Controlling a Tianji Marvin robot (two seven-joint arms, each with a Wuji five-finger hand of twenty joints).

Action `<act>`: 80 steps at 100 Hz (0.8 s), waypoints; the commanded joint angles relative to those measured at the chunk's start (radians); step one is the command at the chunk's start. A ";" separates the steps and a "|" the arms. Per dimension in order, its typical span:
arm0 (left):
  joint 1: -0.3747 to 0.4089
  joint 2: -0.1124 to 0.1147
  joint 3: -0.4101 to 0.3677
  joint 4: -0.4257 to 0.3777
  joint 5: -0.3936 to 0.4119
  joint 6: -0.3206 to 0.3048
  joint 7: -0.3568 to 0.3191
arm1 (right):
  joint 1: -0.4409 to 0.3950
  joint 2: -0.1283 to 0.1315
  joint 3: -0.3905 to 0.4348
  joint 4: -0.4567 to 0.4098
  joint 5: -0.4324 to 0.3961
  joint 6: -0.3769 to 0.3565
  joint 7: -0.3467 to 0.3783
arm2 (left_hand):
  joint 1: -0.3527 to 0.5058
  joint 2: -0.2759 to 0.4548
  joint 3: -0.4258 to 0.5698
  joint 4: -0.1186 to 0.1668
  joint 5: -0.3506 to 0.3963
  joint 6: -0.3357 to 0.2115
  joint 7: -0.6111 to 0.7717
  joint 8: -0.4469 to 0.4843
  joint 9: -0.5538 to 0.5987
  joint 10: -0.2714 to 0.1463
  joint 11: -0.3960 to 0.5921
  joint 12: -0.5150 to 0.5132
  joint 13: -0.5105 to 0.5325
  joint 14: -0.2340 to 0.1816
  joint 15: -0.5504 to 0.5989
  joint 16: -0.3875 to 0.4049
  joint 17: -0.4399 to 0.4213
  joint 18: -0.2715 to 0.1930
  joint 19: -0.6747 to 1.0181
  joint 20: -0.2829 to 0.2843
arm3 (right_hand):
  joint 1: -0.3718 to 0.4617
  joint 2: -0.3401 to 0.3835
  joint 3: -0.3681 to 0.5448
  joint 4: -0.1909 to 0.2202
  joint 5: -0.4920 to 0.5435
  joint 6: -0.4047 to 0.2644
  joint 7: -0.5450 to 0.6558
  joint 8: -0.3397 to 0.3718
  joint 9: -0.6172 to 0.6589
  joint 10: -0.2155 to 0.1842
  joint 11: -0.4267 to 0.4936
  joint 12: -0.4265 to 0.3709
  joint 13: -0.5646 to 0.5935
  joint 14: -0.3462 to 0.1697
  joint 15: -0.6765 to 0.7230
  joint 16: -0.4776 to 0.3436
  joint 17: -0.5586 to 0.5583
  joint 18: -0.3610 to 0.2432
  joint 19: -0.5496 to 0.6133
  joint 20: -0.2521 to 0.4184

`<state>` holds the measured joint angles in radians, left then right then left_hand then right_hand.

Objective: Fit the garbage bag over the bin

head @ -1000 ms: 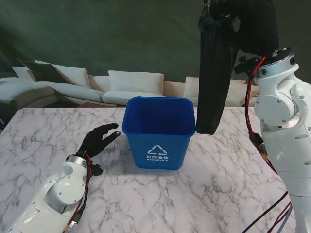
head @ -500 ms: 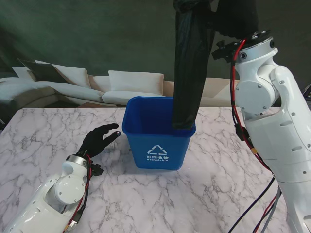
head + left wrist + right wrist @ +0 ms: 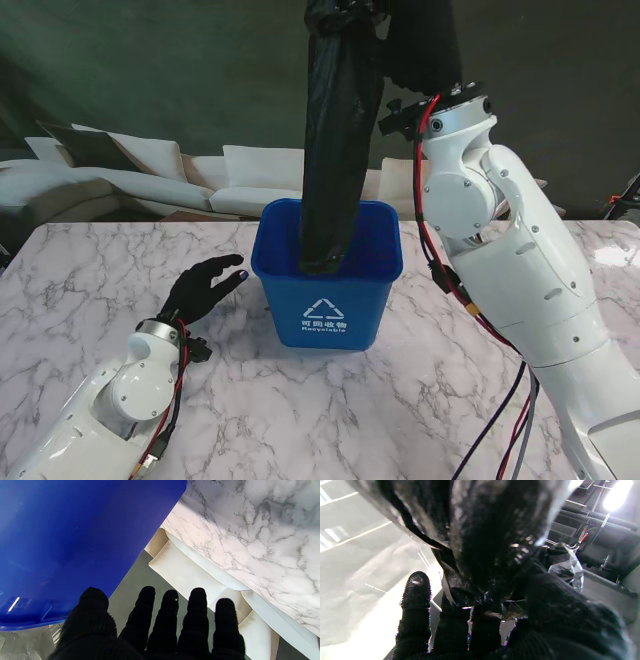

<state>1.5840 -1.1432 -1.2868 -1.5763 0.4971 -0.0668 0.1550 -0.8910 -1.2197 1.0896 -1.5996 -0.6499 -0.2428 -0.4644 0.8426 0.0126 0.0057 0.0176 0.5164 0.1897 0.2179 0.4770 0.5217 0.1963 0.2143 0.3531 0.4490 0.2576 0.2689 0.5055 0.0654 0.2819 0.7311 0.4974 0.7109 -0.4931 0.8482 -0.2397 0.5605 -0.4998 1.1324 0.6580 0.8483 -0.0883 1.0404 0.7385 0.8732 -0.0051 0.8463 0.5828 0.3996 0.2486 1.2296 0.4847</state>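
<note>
A blue bin (image 3: pixel 325 272) with a white recycling mark stands upright at the middle of the marble table. A black garbage bag (image 3: pixel 335 150) hangs straight down from my right hand (image 3: pixel 345 12), which is shut on its top at the upper edge of the stand view; the bag's lower end is above the bin's mouth. In the right wrist view the crumpled bag (image 3: pixel 482 542) fills the frame between my fingers (image 3: pixel 416 597). My left hand (image 3: pixel 205 287) is held open above the table beside the bin's left wall, thumb toward it. The left wrist view shows the bin wall (image 3: pixel 75 542) close by my fingers (image 3: pixel 197 620).
The marble table (image 3: pixel 420 400) spreads all around the bin. A white sofa (image 3: pixel 270 180) with cushions stands beyond the table's far edge. My right arm (image 3: pixel 510 270) with its red and black cables crosses the right side of the stand view.
My right arm has swung left, carrying the hanging bag from beside the bin's right rim to over the bin, its lower end now above the mouth. The left hand has not moved.
</note>
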 commanded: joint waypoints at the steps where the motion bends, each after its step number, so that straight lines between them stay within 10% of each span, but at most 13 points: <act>1: 0.002 -0.001 0.000 0.001 0.000 -0.003 -0.014 | -0.013 -0.010 -0.013 0.025 -0.009 -0.001 -0.014 | 0.023 0.040 -0.033 -0.021 -0.014 -0.007 -0.011 -0.006 -0.002 -0.010 0.007 0.011 -0.015 -0.001 0.009 0.007 -0.018 0.008 -0.019 0.021 | 0.039 0.054 0.002 0.009 -0.005 -0.047 0.046 0.014 -0.010 -0.017 0.026 0.002 0.018 -0.017 -0.016 -0.013 -0.015 -0.011 0.001 0.009; 80: 0.001 0.001 0.004 0.004 0.008 -0.004 -0.016 | -0.151 -0.009 -0.054 0.068 -0.082 -0.115 -0.116 | 0.023 0.041 -0.032 -0.021 -0.015 -0.007 -0.012 -0.006 -0.002 -0.011 0.006 0.011 -0.014 -0.001 0.009 0.006 -0.018 0.008 -0.020 0.021 | 0.041 0.063 -0.006 0.010 -0.009 -0.036 0.045 0.009 -0.010 -0.018 0.020 0.002 0.021 -0.016 -0.031 -0.018 -0.022 -0.004 -0.008 0.005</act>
<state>1.5857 -1.1420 -1.2866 -1.5760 0.5049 -0.0673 0.1543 -1.0210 -1.2312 1.0433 -1.5285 -0.7166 -0.3461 -0.5728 0.8426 0.0126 0.0057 0.0176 0.5164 0.1897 0.2179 0.4770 0.5218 0.1963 0.2143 0.3531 0.4490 0.2576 0.2689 0.5055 0.0654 0.2819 0.7311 0.4974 0.7109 -0.4928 0.8473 -0.2397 0.5605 -0.4998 1.1325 0.6580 0.8483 -0.0883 1.0404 0.7383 0.8732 -0.0051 0.8244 0.5748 0.3918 0.2490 1.2296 0.4847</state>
